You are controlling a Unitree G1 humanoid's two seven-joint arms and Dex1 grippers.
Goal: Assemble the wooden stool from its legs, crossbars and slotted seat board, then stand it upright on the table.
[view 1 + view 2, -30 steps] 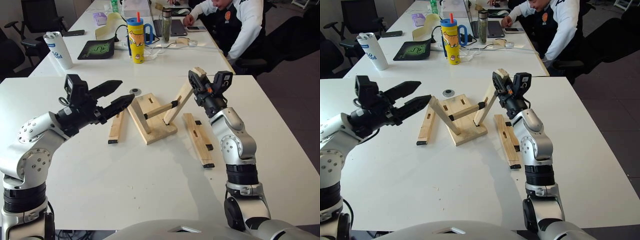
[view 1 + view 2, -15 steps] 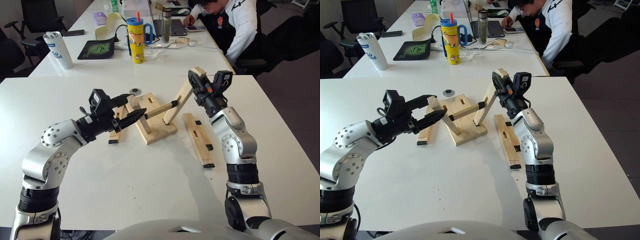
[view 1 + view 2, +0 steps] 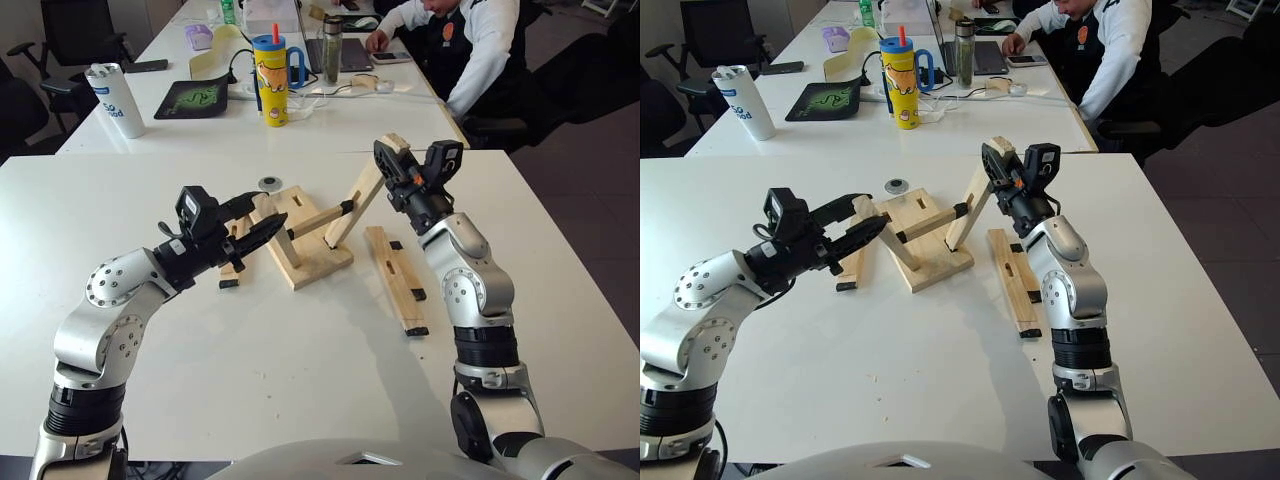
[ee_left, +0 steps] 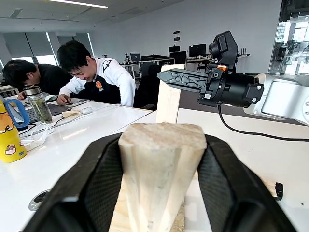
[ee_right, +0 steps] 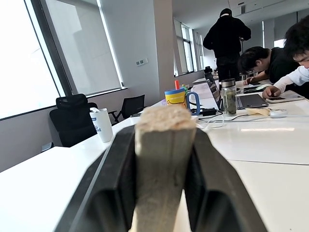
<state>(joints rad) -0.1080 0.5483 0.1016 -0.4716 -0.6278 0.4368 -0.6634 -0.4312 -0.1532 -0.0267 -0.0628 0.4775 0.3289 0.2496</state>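
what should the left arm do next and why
Probably close the left gripper firmly on the leg top it surrounds: the right gripper clamps the other leg, joined by a crossbar, over the seat board.

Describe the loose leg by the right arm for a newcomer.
On the near white table, look right of the seat board. The loose leg lies flat there, untouched, unlike the tilted leg in the right hand; the other flat leg is left of the board.

Two pale wooden legs (image 3: 363, 199), apparently joined by a crossbar (image 3: 318, 221), lean over the slotted seat board (image 3: 322, 259).
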